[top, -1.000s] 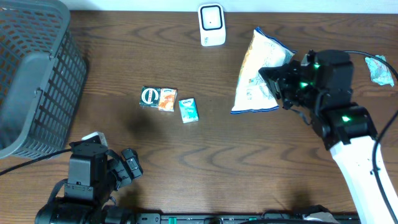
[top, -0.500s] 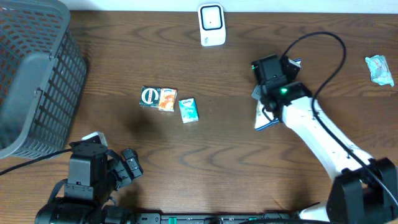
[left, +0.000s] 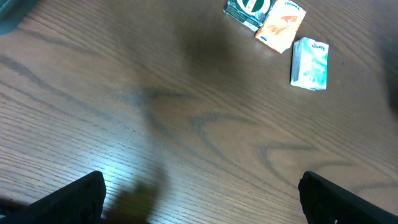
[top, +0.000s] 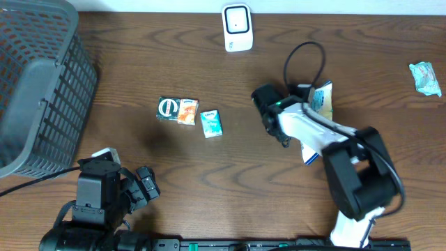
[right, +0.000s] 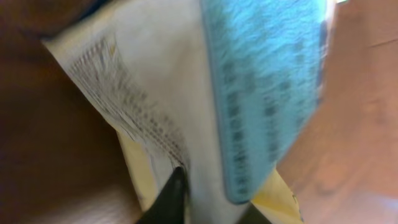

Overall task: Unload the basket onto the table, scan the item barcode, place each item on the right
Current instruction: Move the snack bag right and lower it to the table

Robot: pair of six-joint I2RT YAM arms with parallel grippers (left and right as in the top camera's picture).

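Holds the snack bag (top: 320, 97) pinched in the right tool (right: 186, 205), judging by the wrist view: shows both dark fingertips at the bag's near edge. Puts the bag below and to the right of the scanner (top: 237, 28), near it but not in front of its window, partly under the arm's white link (top: 306, 129). Turns a printed panel, fine print beside a blue block, toward the wrist camera; cannot make out a barcode in the blur. Seems to grip by the edge so as to keep the flat faces free for showing to the scanner.

Rests the left tool (left: 199, 205) spread wide and empty, well below and left of the scanner, over bare worktop (left: 186, 124) and clear of the other arm's reach. Leaves three small packets (top: 187, 111) flat in a row below-left of the scanner, a grey basket (top: 42, 90) far to its left, a crumpled teal wrapper (top: 424, 77) far to its right.

Looks mid-task: needs the barcode face swung round toward the scanner.
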